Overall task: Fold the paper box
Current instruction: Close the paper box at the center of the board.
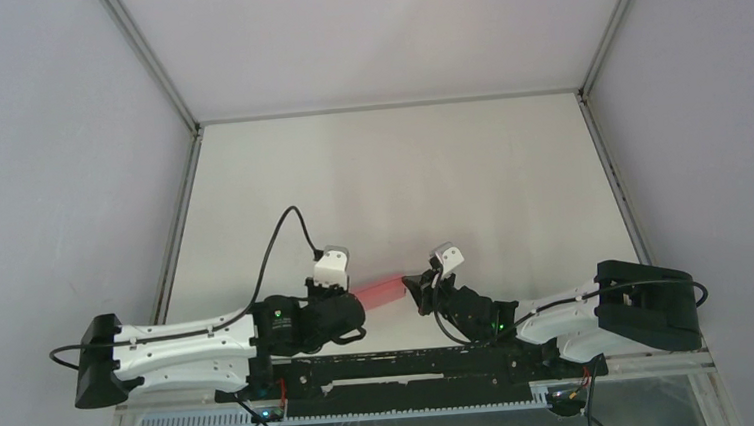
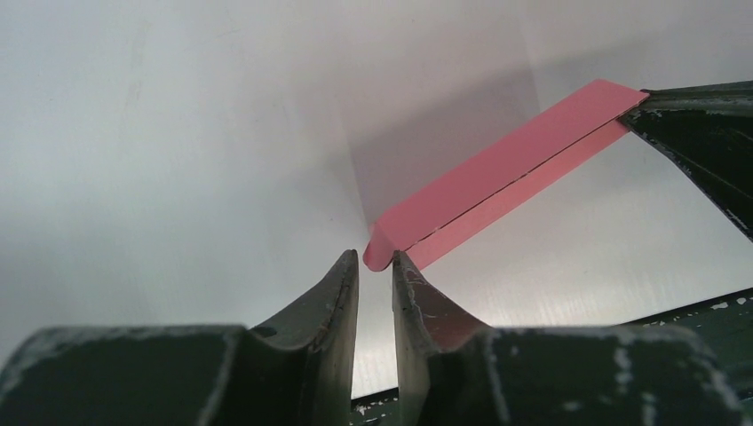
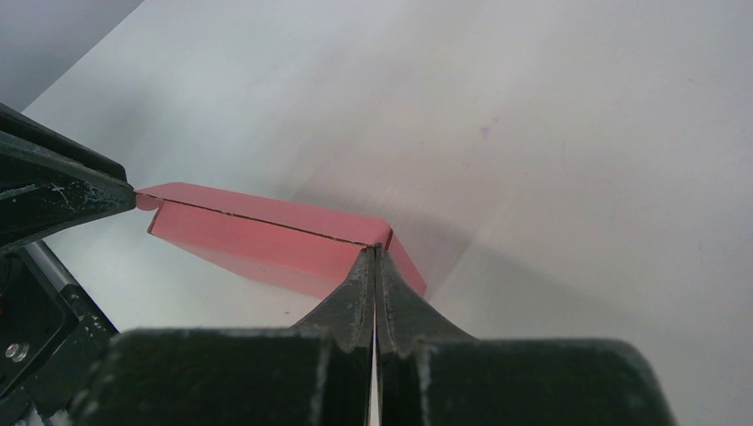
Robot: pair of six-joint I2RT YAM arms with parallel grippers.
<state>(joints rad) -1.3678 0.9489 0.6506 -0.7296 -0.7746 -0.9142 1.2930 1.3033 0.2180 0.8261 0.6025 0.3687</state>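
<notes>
Left jaws: the left gripper (image 2: 375, 259), just beyond the long black metal base rail (image 1: 414, 371) and left of its middle, has its 2 dark scuffed fingers a narrow gap apart. One end of the box sits at the mouth of that gap. Whether they nip it or only flank it, I cannot tell.

Box place: the pink, matte, thin-cardboard paper box (image 2: 506, 177), folded into a long shape with depth, spans the space between the 2 grippers just beyond the rail's middle. It looks to be held clear of the white table (image 1: 400, 171).

Right jaws: the right gripper (image 3: 376, 256), just beyond the rail and right of its middle, has its fingers pressed together, pinching the other end of the box. Pink shows on both sides of the tips.

Key relation: the box's long axis runs aslant to the rail, straight from one set of jaws to the other, so each gripper meets it end-on.

Nearer arm: neither, as each is at its own end. Only the right one has a sure grip.

Coming move, as I judge it: the left jaws must take hold firmly before any panel can be turned about the crease.

Box look: 1 straight crease runs its full length. It parts a wider upper panel from a narrower flap bent below, with rounded corners at the end by the left jaws.
</notes>
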